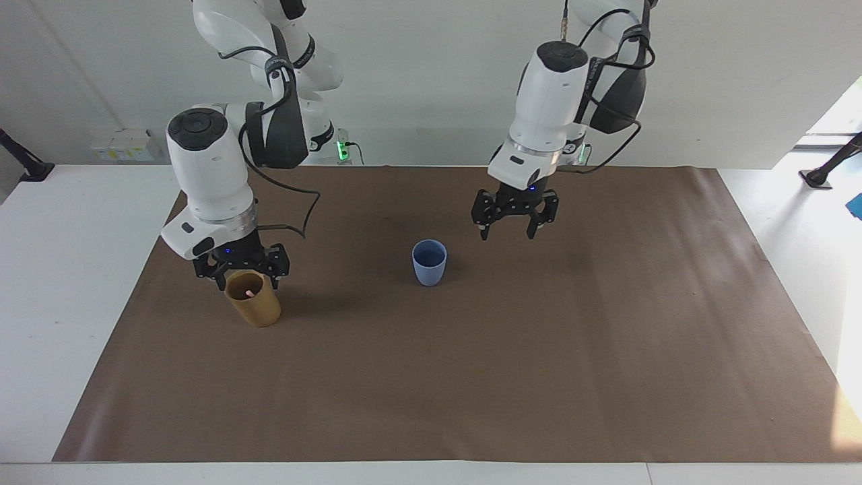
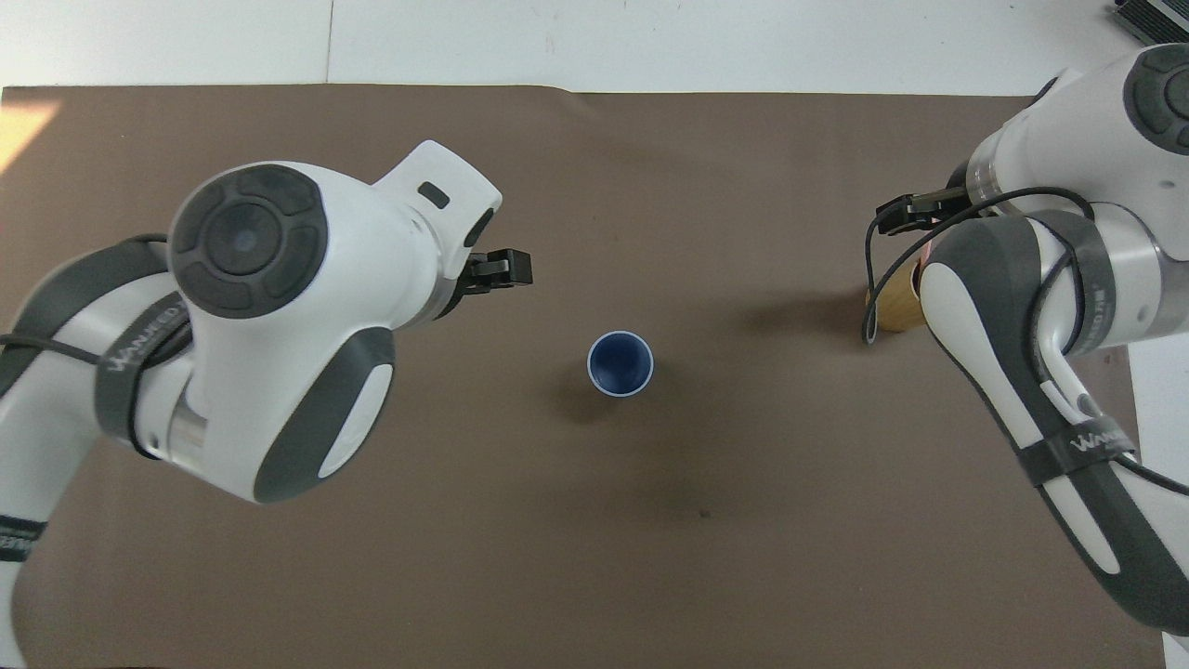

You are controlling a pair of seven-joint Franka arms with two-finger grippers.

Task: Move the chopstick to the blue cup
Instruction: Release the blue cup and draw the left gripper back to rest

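Facing view: right tool (image 1: 246,279) open, empty, well above tan cup (image 1: 253,298) rim, by chopstick's top.
Chopstick upright in cup; left tool (image 1: 510,229) open, empty, raised beside blue cup (image 1: 429,262).

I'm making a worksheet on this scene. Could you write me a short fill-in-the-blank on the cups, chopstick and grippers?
1. The chopstick stands inside the ___ cup.
2. The blue cup holds ___.
3. The ___ gripper is well above the tan cup's rim.
4. The left gripper, jaws ___, hangs over the brown mat.

Missing: tan; nothing; right; open
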